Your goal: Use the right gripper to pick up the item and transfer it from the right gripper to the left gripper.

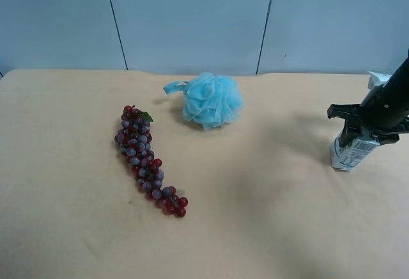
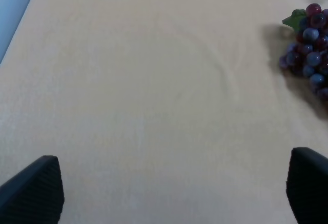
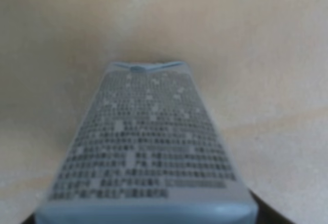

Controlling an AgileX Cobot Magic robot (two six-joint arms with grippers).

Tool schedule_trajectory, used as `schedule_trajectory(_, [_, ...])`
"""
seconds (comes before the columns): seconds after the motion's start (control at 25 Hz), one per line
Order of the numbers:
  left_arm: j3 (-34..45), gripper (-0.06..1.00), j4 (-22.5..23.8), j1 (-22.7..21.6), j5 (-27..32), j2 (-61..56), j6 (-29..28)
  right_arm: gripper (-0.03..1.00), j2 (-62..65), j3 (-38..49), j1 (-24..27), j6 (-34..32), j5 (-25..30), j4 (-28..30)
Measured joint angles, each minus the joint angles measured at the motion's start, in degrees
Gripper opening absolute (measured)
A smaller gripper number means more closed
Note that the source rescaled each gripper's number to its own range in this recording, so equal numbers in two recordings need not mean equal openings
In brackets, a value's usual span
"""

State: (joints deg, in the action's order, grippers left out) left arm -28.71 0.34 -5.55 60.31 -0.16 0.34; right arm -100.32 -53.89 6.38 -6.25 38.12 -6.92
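Note:
A white and pale-blue carton [image 1: 348,152] with printed text stands tilted on the tan table at the far right of the exterior high view. My right gripper [image 1: 362,126] straddles its upper part and looks shut on it. In the right wrist view the carton [image 3: 148,152] fills the lower middle of the picture, with table around it and dark finger edges [image 3: 269,212] at the corners. My left gripper [image 2: 174,193] is open and empty above bare table, its fingers [image 2: 36,190] wide apart. The left arm is out of the exterior high view.
A bunch of red and purple grapes [image 1: 146,159] lies left of centre and also shows in the left wrist view [image 2: 308,57]. A light-blue bath pouf [image 1: 211,100] sits at the back middle. A blue-grey wall [image 1: 192,17] stands behind the table.

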Motion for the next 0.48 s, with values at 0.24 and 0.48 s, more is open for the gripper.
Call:
schedule_trajectory(0.24, [0.00, 0.89, 0.00, 0.00, 0.00, 0.00, 0.00, 0.00, 0.00, 0.00, 0.00, 0.05, 0.16, 0.00])
schedule_trajectory(0.48, [0.00, 0.89, 0.00, 0.00, 0.00, 0.00, 0.00, 0.00, 0.53, 0.00, 0.00, 1.61, 2.30, -0.14])
